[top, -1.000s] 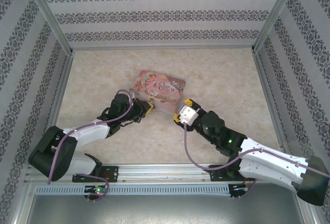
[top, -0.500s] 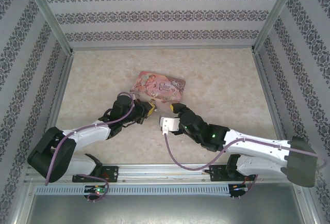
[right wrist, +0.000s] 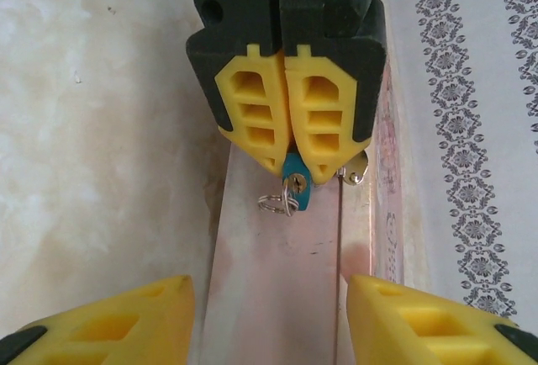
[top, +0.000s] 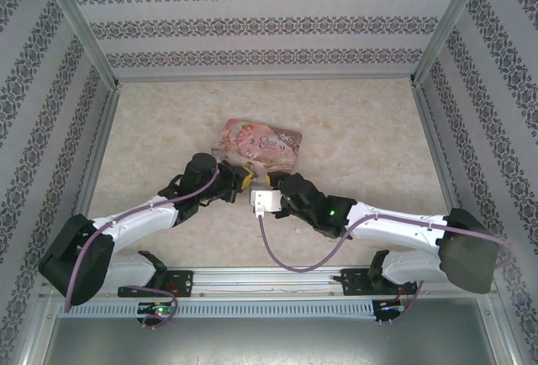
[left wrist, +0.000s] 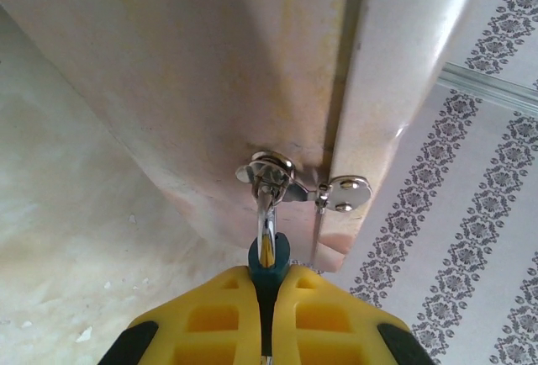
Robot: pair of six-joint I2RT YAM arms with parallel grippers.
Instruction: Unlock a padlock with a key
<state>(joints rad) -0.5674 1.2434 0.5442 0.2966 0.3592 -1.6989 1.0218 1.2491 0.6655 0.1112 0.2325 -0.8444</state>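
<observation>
The left pincer (left wrist: 267,285) has its yellow fingers pressed together on the padlock (right wrist: 295,190), a very small one with a blue-teal body. Its thin silver shackle (left wrist: 266,222) goes up to a metal clasp (left wrist: 271,170) on the side of the pink tin (top: 261,140), which lies on the beige table (top: 361,129). From the right wrist, the padlock is seen end-on. The yellow fingers cover most of its body, and only the lower end with the round keyhole sticks out. A small silver ring (right wrist: 272,203) hangs just beside this end.

The right pincer (right wrist: 269,293) faces the padlock with its fingers wide apart and holds nothing. From above, both pincers meet at the near edge of the tin, close to each other. Walls with a dark pattern (top: 252,29) stand around the table.
</observation>
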